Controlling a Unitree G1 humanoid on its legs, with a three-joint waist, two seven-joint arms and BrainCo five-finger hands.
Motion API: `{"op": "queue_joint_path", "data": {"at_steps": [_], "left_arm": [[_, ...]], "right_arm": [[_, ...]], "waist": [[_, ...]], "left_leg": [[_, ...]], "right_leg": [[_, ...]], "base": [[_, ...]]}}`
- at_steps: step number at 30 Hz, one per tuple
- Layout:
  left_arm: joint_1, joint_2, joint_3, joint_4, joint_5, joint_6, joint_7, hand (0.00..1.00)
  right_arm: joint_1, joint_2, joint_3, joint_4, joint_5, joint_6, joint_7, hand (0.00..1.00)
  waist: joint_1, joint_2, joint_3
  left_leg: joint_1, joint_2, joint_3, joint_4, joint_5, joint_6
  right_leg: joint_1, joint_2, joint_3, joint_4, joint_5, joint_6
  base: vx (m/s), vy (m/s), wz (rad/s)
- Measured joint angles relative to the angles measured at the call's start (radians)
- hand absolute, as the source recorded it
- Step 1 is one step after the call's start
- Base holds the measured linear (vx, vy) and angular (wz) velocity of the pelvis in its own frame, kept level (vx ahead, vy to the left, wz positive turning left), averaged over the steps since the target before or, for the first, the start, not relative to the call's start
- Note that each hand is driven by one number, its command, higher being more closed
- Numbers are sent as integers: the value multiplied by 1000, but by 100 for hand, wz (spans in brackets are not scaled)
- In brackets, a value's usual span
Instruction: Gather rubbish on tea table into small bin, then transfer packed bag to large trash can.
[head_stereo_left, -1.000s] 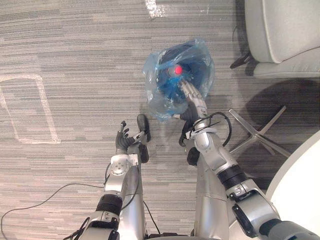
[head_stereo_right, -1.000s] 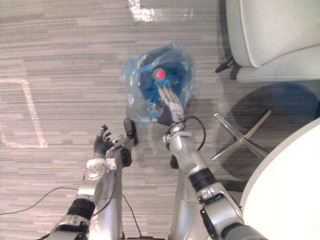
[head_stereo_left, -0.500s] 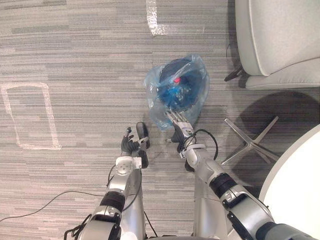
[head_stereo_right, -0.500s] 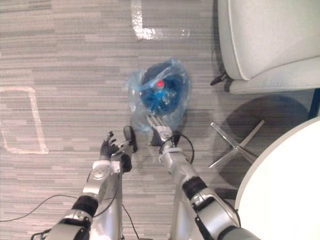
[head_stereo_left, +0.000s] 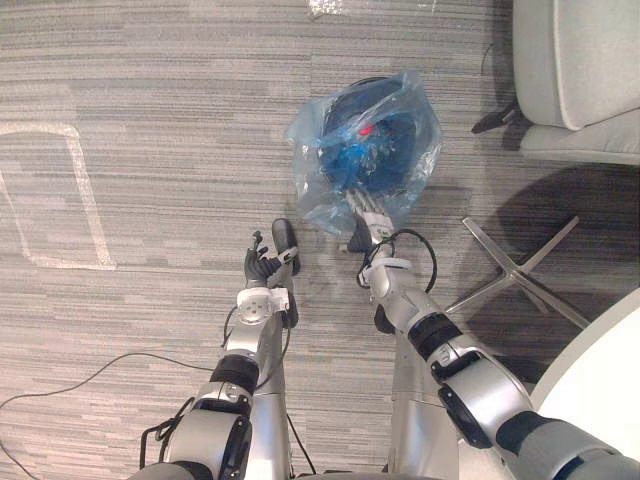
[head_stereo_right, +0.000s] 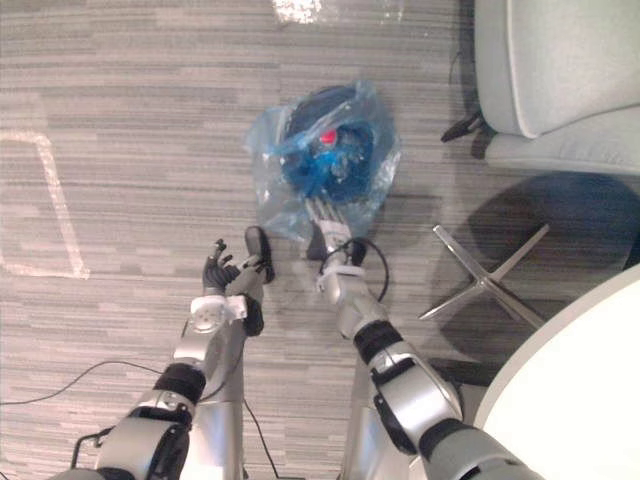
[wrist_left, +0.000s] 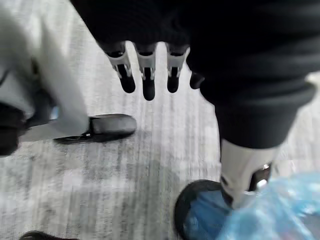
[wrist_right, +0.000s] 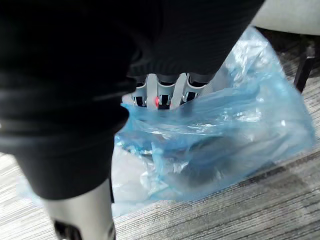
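Right hand (head_stereo_left: 370, 214) meets the blue bag (head_stereo_left: 318, 205) over the small bin (head_stereo_right: 316, 103), grip cannot be told; left hand (head_stereo_left: 264, 270) nearby, fingers (wrist_left: 148, 86) loosely apart, empty.

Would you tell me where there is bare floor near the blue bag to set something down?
Bare carpet lies left of the blue bag, as far as the taped outline. The right is crowded: grey chair, metal star base, white table. On the near side the right hand meets the bag, left hand alongside.
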Motion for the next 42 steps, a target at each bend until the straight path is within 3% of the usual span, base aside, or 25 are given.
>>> {"op": "queue_joint_path", "data": {"at_steps": [8,17,27,32,35,42], "left_arm": [[-1,0,1,6,-26,-3,0,0],[-8,-1,22,-4,-26,-12,-1,0],[-8,1,25,-6,-24,-8,-1,0],[3,-2,15,-5,-10,9,-4,0],[33,-1,-13,-15,-1,10,-23,0],[144,-5,-44,-18,36,32,-33,0]], "right_arm": [[-16,10,-37,2,69,0,2,100],[-17,10,-55,-30,148,-32,1,100],[39,0,-91,-156,200,-42,-8,100],[105,4,-103,-218,265,-50,-10,100],[167,32,-103,-296,315,-78,-10,100],[333,68,-70,-488,414,-115,19,100]], "waist": [[2,0,0],[7,1,-1],[12,1,-1],[13,1,-1],[11,0,-2],[3,0,-16]], "left_leg": [[-18,-5,-15,13,4,0],[-52,11,-17,54,0,-4],[-48,33,-16,89,-5,1],[16,46,-15,88,-7,4],[87,55,-7,65,-11,3],[300,66,10,4,-19,0]], "right_leg": [[-20,-6,0,36,-21,-2],[-52,1,1,69,-29,-13],[-46,18,9,83,-27,-16],[20,33,9,66,-20,-26],[92,46,6,28,-20,-20],[321,75,5,-85,5,1]], "base": [[-38,-27,8],[-40,-29,-2],[-51,-33,-7],[-44,-42,-13],[-34,-47,-16],[-7,-25,-12]]}}
